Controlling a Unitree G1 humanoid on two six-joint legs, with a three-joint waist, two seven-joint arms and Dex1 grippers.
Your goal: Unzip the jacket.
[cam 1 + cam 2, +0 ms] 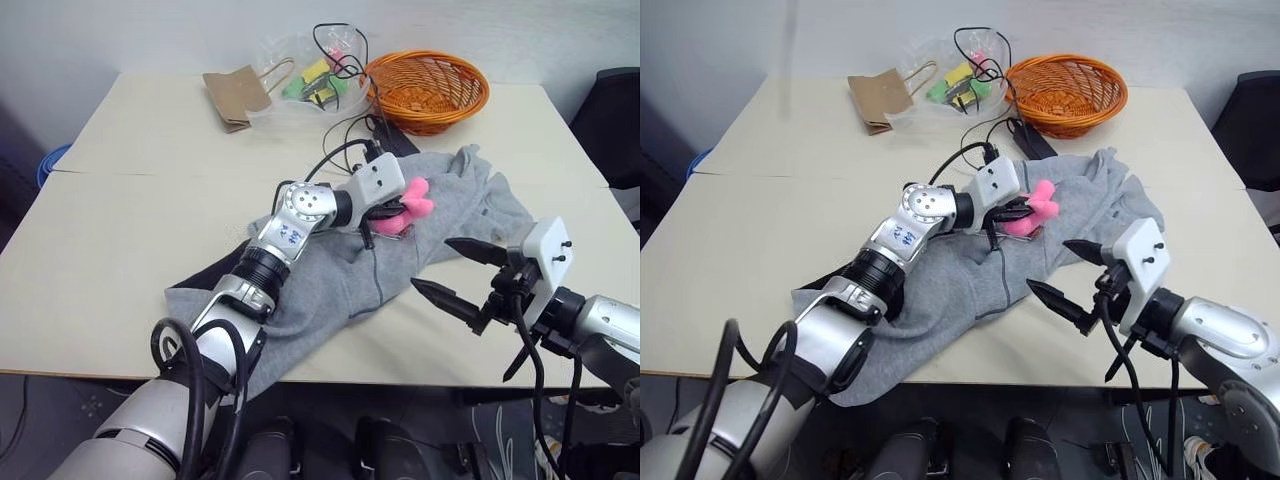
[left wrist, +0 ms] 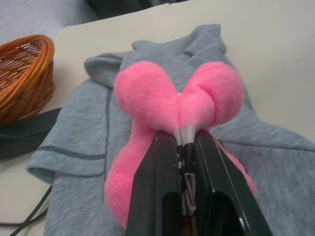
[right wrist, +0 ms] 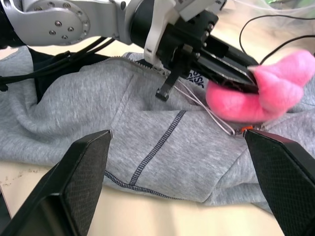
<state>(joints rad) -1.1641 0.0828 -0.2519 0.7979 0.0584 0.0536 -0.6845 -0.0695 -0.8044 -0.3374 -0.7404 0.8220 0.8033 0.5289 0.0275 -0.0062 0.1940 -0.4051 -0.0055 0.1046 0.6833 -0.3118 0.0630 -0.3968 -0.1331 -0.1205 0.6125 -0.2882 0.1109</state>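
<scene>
Head views: the jacket (image 1: 340, 270) was spread across the near half of the table (image 1: 120, 240), its collar toward the orange basket (image 1: 428, 90). The left gripper (image 1: 392, 212) was reached over the chest of the garment, with a pink plush toy (image 1: 415, 203) at its fingertips. The right gripper (image 1: 462, 272) was held near the table's front edge, just off the jacket's hem, its two fingers spread wide and nothing between them.

Left wrist view: the two black fingers (image 2: 162, 187) were seen nearly together, clamped on the narrow neck of the plush toy (image 2: 179, 98), which lay over the grey fleece below the collar.

Right wrist view: a thin cord (image 3: 206, 110) was seen running from the toy down to a small orange-tipped fitting (image 3: 246, 130) on the jacket front; this was judged to be the zip pull, though the slider itself could not be made out. The zip teeth (image 3: 142, 64) ran under the left wrist.

For the step in hand, the toy would best be kept firmly pinched and drawn along the zip line, the cord taut and low, while the fabric was pinned by the open right gripper so that it did not bunch.
</scene>
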